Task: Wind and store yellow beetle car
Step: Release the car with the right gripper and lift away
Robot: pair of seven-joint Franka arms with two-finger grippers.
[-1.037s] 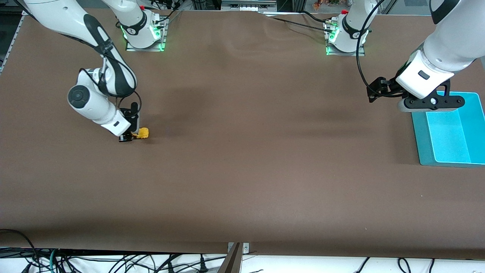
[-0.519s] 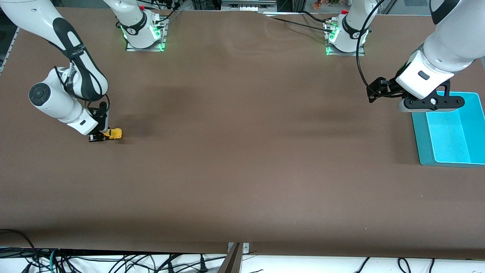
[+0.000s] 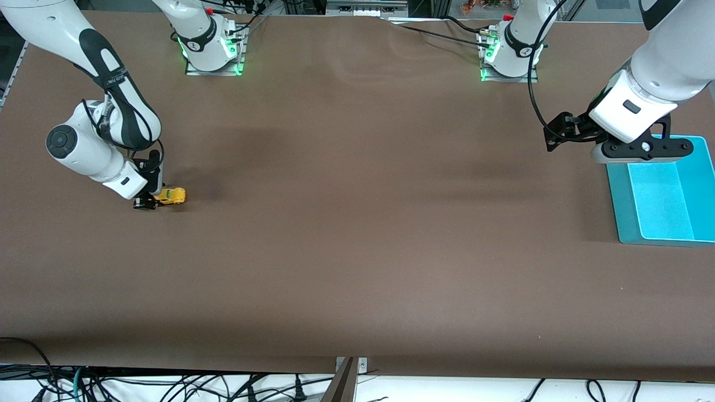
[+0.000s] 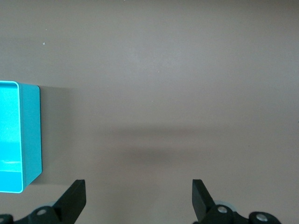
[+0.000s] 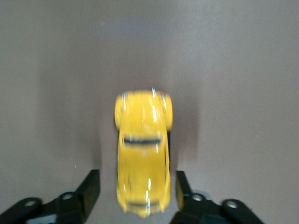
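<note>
Yellow beetle car (image 5: 143, 158) on table, between parted right jaws.

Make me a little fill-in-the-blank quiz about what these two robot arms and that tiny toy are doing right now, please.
1. The yellow beetle car sits on the brown ____ between the fingers of the right hand.
2. The right hand's fingers stand apart from the car's sides, so the hand is ____.
3. The left hand waits open above the rim of the ____ bin.
4. That bin has ____ in it.

Missing words: table; open; turquoise; nothing
</note>
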